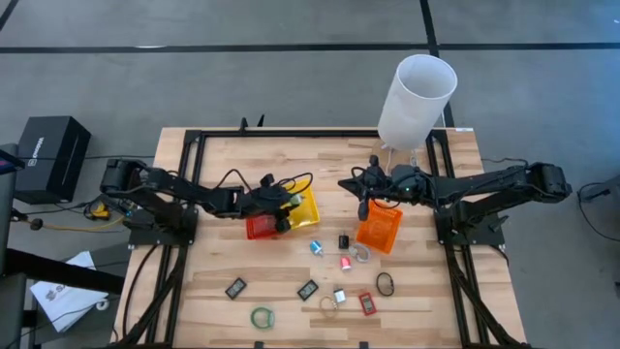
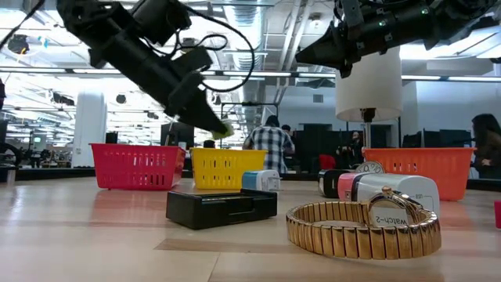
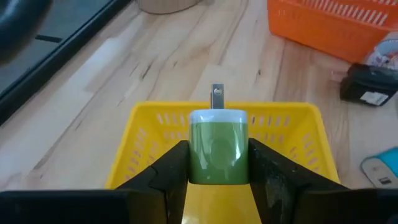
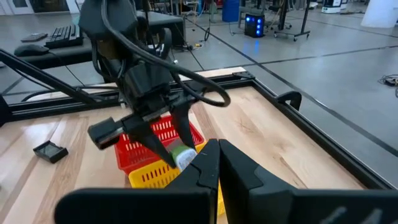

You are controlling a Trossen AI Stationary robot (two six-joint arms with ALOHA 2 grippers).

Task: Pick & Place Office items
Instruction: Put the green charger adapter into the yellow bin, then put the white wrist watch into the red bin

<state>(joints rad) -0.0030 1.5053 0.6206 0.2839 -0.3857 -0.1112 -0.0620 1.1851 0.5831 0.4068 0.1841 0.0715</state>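
A wooden worktop [image 1: 223, 155] framed in black rails carries everything here. A tall white cylinder [image 1: 417, 100] stands at its far edge, and I place the rest from the yellow tray [image 1: 306, 209] near the middle.

The left arm reaches in from the left. Its left gripper [image 1: 288, 201] hangs directly over the yellow tray, clenched on a small green block with a white cap [image 3: 217, 144]; two metal prongs stick out of the cap. The block is held in the air above the tray's open top, not resting in it. A red tray [image 1: 262, 227] sits touching the yellow tray on the side toward the left arm.

The right arm comes in from the right. Its right gripper [image 1: 365, 184] hovers well to the right of the yellow tray, beyond the far edge of the orange tray [image 1: 379, 226], with its fingers pressed together and nothing between them.

The other office items lie scattered on the near side of the yellow tray. A small blue piece [image 1: 316, 247], a black block [image 1: 343, 241] and a red piece [image 1: 346, 263] lie closest. Farther toward the front edge are two flat black cases [image 1: 235, 287] [image 1: 307, 289], a green ring [image 1: 262, 317], a black ring [image 1: 386, 284] and a red-framed piece [image 1: 367, 303]. A gold watch band [image 2: 364, 227] lies near the front edge.

In the room beyond, a person in a checked shirt [image 2: 271, 146] stands.
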